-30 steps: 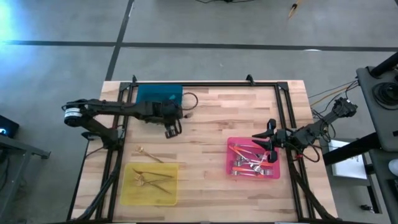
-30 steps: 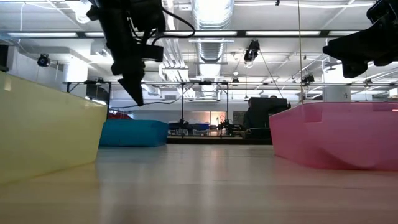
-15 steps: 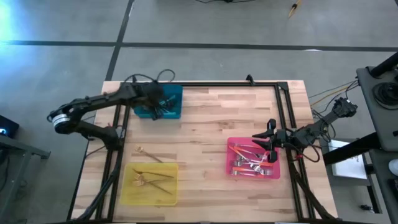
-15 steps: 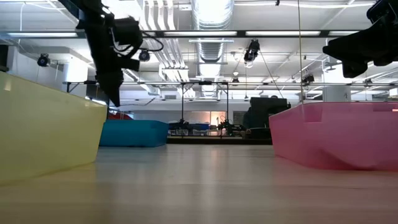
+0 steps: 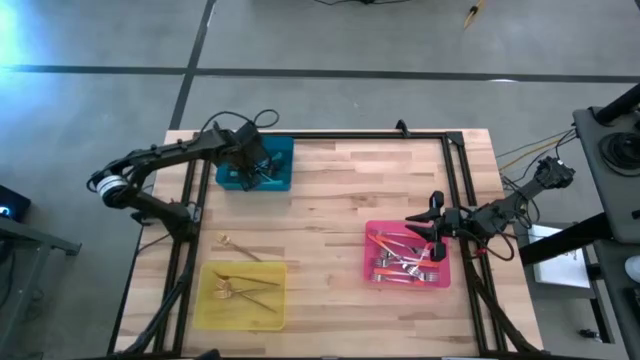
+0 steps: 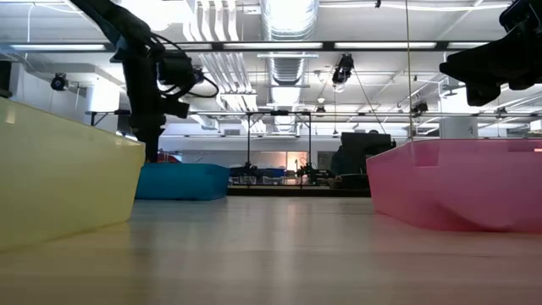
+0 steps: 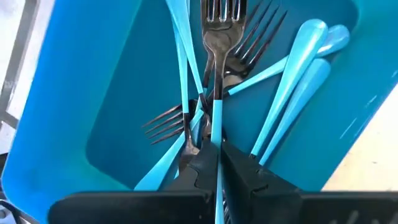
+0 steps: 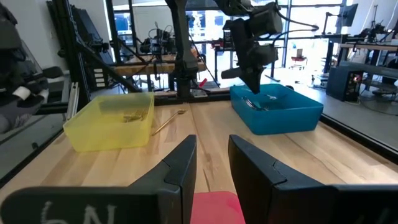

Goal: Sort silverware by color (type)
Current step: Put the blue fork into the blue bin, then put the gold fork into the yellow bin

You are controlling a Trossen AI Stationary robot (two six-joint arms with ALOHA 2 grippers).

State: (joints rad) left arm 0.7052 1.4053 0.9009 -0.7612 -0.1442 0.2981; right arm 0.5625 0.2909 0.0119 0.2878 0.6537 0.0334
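Observation:
Teal-handled forks (image 7: 292,68) lie piled in the teal tray (image 5: 255,165) at the table's far left. My left gripper (image 7: 217,149) hangs over that tray (image 7: 74,93), pointing steeply down, shut on one teal fork. The pink tray (image 5: 407,255) at the right holds orange-handled forks (image 5: 395,262). My right gripper (image 5: 415,228) stands level above the pink tray's right part, open (image 8: 211,155), with nothing between its fingers. Gold forks (image 5: 245,288) lie in the yellow tray (image 5: 240,295), and one gold fork (image 5: 242,248) lies on the table beside it. My left gripper pinches the teal handle (image 7: 216,121) of one fork between its two fingers, coming from above at a steep slant. The fork runs on in line with the fingers, its metal tines (image 7: 219,9) farthest from them. Whether it touches the forks below, I cannot tell.
A black frame rail (image 5: 330,136) runs along the table's far edge, with more rails down both sides. Bare wood (image 5: 330,220) lies between the three trays.
My left gripper has swung from over the bare wood just in front of the teal tray toward the table's far left corner, coming over the tray and sinking a little. It has stayed shut.

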